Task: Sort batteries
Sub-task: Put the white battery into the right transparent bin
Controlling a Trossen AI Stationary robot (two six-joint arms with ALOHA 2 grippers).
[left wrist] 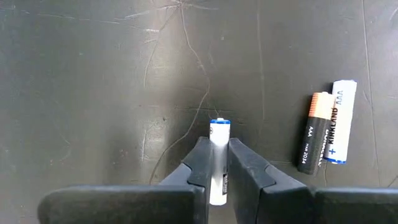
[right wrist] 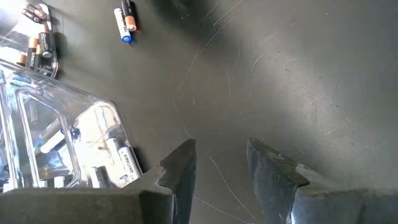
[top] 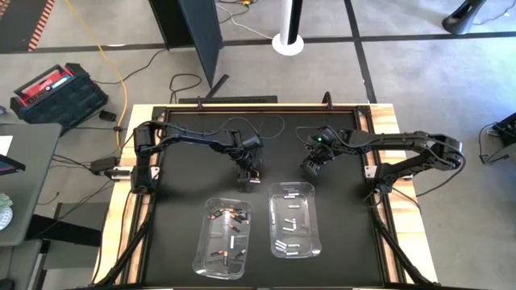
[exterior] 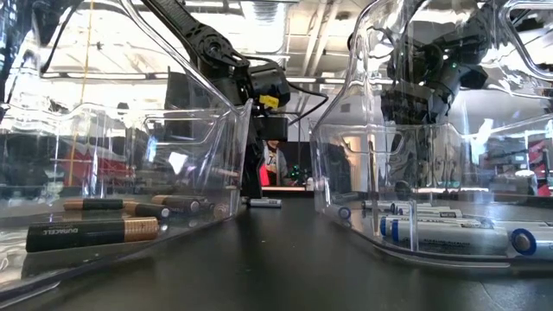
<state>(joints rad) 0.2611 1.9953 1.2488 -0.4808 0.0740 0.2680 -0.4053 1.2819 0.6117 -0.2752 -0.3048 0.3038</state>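
Observation:
My left gripper (left wrist: 219, 163) is down at the black mat behind the left clear bin (top: 203, 256), shut on a white battery with a blue end (left wrist: 219, 132). Beside it on the mat lie a dark, copper-topped battery (left wrist: 315, 132) and a white one (left wrist: 341, 118), side by side. The left bin holds several dark copper-ended batteries (exterior: 93, 231). The right bin (top: 315, 246) holds several white ones (exterior: 449, 231). My right gripper (right wrist: 221, 163) hangs open over bare mat behind the right bin, with nothing between its fingers. My left gripper pinches the white battery's long sides (left wrist: 216, 157) between its two fingers. The fingers come steeply from above, and the battery's blue end (left wrist: 219, 122) sticks out past the fingertips. The battery appears to lie on the mat.
The two clear bins stand side by side at the mat's near middle, with a narrow gap between them. The mat's raised black border (top: 395, 161) frames the work area. Bare mat stretches behind and to both sides of the bins.

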